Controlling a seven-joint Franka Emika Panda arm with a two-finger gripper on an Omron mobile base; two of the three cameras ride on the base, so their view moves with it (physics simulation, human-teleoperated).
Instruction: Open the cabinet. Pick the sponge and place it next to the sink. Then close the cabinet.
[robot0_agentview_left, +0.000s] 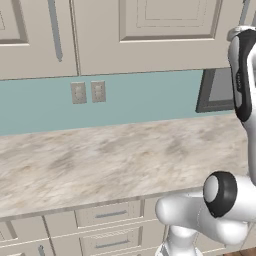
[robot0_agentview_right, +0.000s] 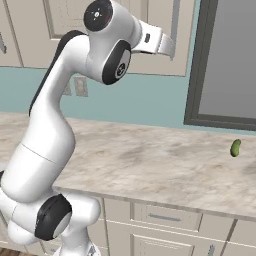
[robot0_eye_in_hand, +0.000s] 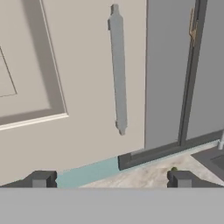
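Observation:
The beige cabinet (robot0_eye_in_hand: 83, 87) is shut; in the hand view its raised-panel door faces me, with the long grey bar handle (robot0_eye_in_hand: 118, 70) upright in the middle. My gripper (robot0_eye_in_hand: 111, 179) is open, its two dark fingertips (robot0_eye_in_hand: 41, 179) spread wide below the handle and short of the door. The same door (robot0_agentview_left: 150, 35) spans the top of the left base view. My arm's wrist (robot0_agentview_right: 155, 40) reaches up toward it. A dark grey corner at the hand view's right edge may be the sink (robot0_eye_in_hand: 216, 161). The sponge is hidden.
A small green pickle-like thing (robot0_agentview_right: 235, 147) lies on the marbled counter (robot0_agentview_right: 150, 165). A dark-framed grey panel (robot0_agentview_right: 225, 65) stands on the wall right of the cabinet. Low drawers (robot0_agentview_left: 110, 215) run under the counter. Another cabinet door with a handle (robot0_agentview_left: 55, 30) hangs to the left.

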